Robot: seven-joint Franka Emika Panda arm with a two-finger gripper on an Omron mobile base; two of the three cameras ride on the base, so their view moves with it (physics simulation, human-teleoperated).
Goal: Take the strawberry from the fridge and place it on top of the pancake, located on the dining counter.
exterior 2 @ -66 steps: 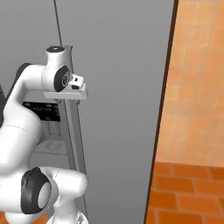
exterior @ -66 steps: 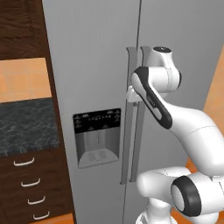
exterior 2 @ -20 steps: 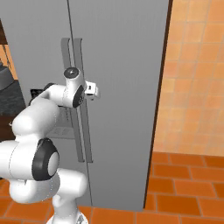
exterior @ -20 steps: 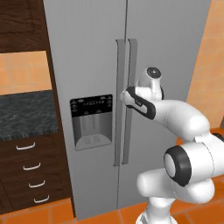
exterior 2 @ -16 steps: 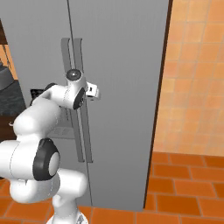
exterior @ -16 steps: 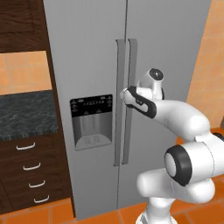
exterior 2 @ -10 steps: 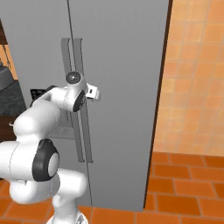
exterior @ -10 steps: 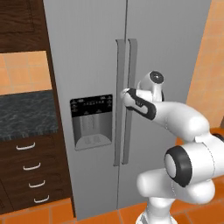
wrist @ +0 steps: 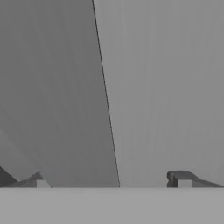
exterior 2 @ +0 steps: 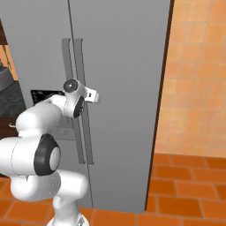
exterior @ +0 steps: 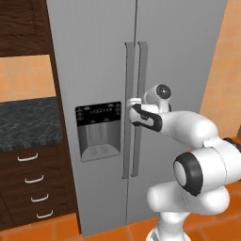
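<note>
Fingers [wrist: 183, 181]: 2 dark tips, spread wide apart at the lower edge of the hand view, clamped on nothing; grey door panel and a thin vertical seam lie between and beyond them.

Gripper [exterior: 131, 109]: at the fridge's 2 long vertical handles, about mid-height, against or just beside them; contact cannot be told.

Fridge [exterior: 99, 56]: tall grey side-by-side unit, both doors shut. Black dispenser panel [exterior: 98, 115] on the left door.

Strawberry: presumably behind the shut doors.

Step in hand: reaching for a handle [exterior 2: 81, 79] to open a door. Next move calls for the fingers closing round 1 handle, then a pull outward.

Surroundings: dark wood drawers [exterior: 33, 186] and a dark table top [exterior: 28, 124] left of the fridge; orange tiled wall [exterior 2: 194, 75] right. Obstruction: the shut door itself.
</note>
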